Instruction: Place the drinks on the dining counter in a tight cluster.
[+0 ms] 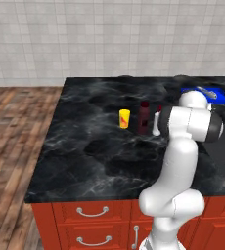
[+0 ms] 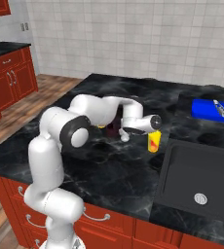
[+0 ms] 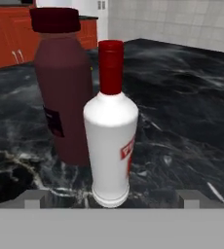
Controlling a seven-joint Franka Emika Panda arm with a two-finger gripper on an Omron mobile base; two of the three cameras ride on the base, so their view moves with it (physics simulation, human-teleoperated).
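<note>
On the dining counter [image 1: 85, 146] a white red-capped bottle [image 3: 111, 141] stands upright between the wide-apart fingertips [image 3: 33, 198] of my open gripper [image 3: 112, 197], and neither finger touches it. A dark maroon bottle [image 3: 65, 97] stands close behind it to the left, also seen as a maroon bottle [image 1: 144, 117] from the left base. One yellow can [image 1: 124, 118] with a red mark stands left of that bottle. A second yellow can [image 2: 154, 141] stands just right of my hand [image 2: 142, 122], toward the sink. The white bottle shows beside my gripper in the left base view.
A flat blue tray [image 2: 214, 111] lies at the counter's far right. A black sink basin [image 2: 201, 180] is sunk into the counter on the right. Red drawer fronts [image 1: 92, 215] run below the front edge. Wood floor [image 1: 11, 127] lies to the left.
</note>
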